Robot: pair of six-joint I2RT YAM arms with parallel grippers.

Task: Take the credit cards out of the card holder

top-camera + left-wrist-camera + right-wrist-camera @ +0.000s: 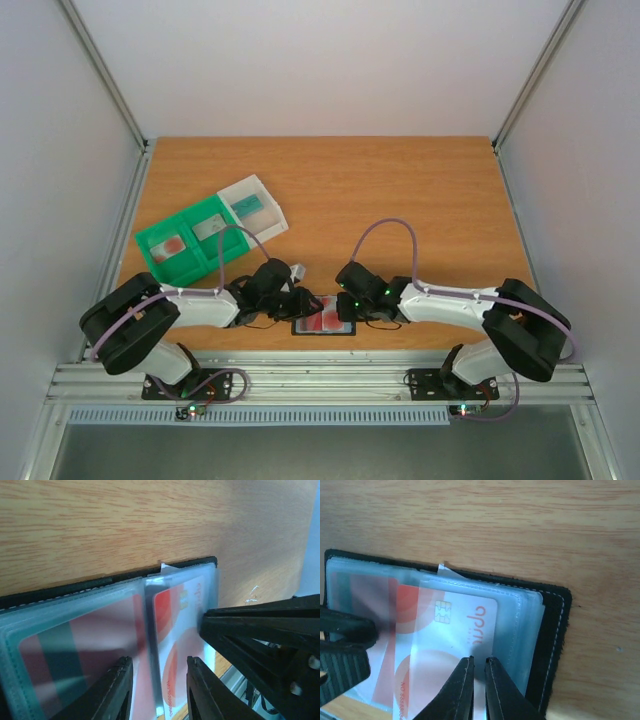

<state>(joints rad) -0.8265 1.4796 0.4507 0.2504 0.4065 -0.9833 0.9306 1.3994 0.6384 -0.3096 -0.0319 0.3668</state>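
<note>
The black card holder (325, 318) lies open on the table near its front edge, between both grippers. Its clear sleeves hold a red-and-white credit card (455, 625) with a chip, seen also in the left wrist view (175, 610). A second card, red with dark stripes (75, 650), sits in the left page. My left gripper (159, 662) stands open, with a thin upright sleeve leaf between its fingers and touching neither. My right gripper (479, 658) is shut, its tips resting on the sleeve over the red-and-white card. Its fingers (260, 630) show in the left wrist view too.
A green-and-white sorting tray (160, 232) stands at the back left. It holds a teal card (246, 208), a grey card (208, 228) and a reddish card (175, 244). The metal rail (320, 380) runs just in front of the holder.
</note>
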